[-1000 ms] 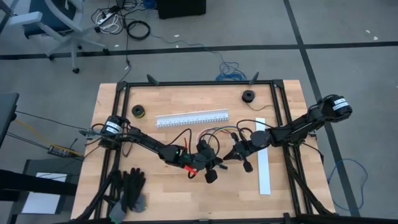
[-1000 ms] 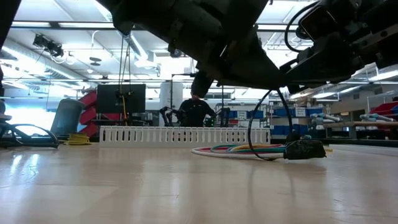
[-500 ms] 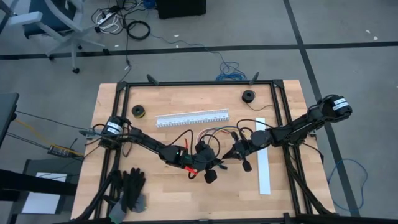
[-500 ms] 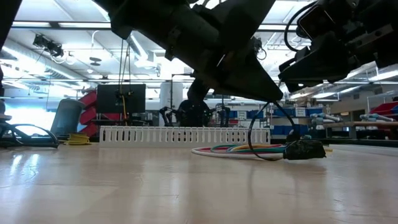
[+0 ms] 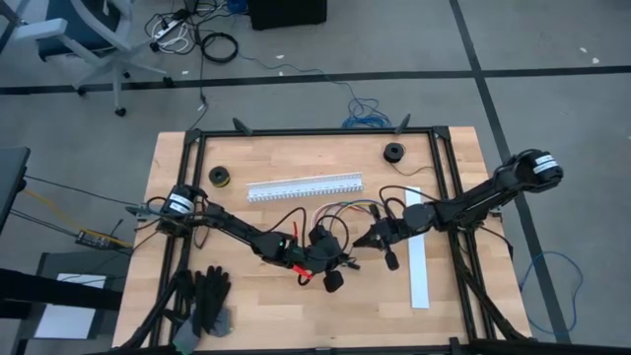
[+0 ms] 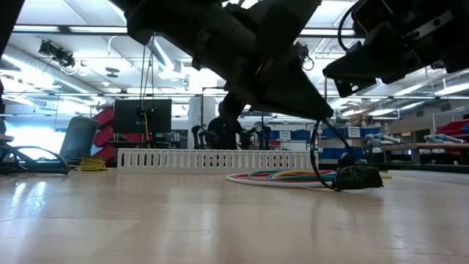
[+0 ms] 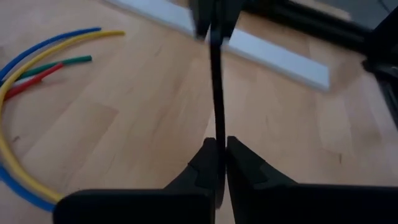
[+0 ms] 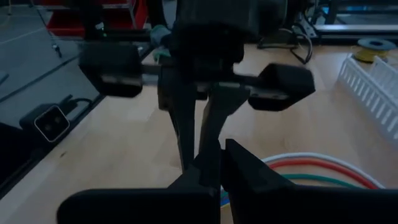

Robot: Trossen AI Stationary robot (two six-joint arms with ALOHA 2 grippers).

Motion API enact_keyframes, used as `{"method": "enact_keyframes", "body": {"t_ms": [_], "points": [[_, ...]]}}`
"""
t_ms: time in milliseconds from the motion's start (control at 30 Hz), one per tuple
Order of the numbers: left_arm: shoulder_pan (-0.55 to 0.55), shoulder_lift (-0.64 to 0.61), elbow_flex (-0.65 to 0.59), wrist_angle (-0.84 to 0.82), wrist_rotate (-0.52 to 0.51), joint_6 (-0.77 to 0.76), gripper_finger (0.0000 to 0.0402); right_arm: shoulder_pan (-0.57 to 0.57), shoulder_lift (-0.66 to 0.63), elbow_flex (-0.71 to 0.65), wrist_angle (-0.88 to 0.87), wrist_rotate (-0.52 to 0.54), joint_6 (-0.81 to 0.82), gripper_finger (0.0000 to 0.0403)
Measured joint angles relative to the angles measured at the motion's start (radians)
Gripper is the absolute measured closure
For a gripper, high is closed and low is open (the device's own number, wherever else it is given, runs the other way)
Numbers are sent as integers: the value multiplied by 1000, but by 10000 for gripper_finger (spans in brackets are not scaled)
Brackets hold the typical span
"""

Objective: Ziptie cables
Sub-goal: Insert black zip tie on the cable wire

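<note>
The cables (image 5: 345,210) lie in a loose coloured loop on the table's middle, blue, yellow, green and red in the left wrist view (image 7: 37,62). A small dark plug (image 6: 359,177) rests on the wood at their end. Just near of them my left gripper (image 5: 343,258) and my right gripper (image 5: 364,242) face each other tip to tip. Both are shut on one thin black zip tie (image 7: 216,87) that runs straight between them. In the low view a thin black loop (image 6: 314,154) hangs from the grippers down to the cables. My left gripper pinches the black zip tie (image 7: 217,134) between its two fingertips, coming slanting down from the table's left, fingers along the strip. The strip runs on, straight and clear of the table, to the other gripper. My right gripper pinches the same strip at its other end (image 7: 211,34), coming nearly level from the table's right. In its own wrist view its fingertips (image 8: 236,155) meet the left gripper's fingers and the strip is barely seen.
A long white slotted channel (image 5: 304,187) lies beyond the cables. A flat white strip (image 5: 418,258) lies at the right. Two small spools (image 5: 219,176) (image 5: 395,152) sit near the far edge. Black gloves (image 5: 205,296) lie at the near left corner.
My right gripper has gone up a little. The black loop that hangs down to the cables has drawn narrower. The cables and the plug have stayed where they were.
</note>
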Motion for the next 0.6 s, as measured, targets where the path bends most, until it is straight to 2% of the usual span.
{"method": "enact_keyframes", "body": {"t_ms": [367,600], "points": [[-3,0,0,-129,-67,-35,401,1,-13,0,-33,9,17,403],[-2,33,-1,-128,-73,-69,401,21,-13,0,-16,72,0,403]]}}
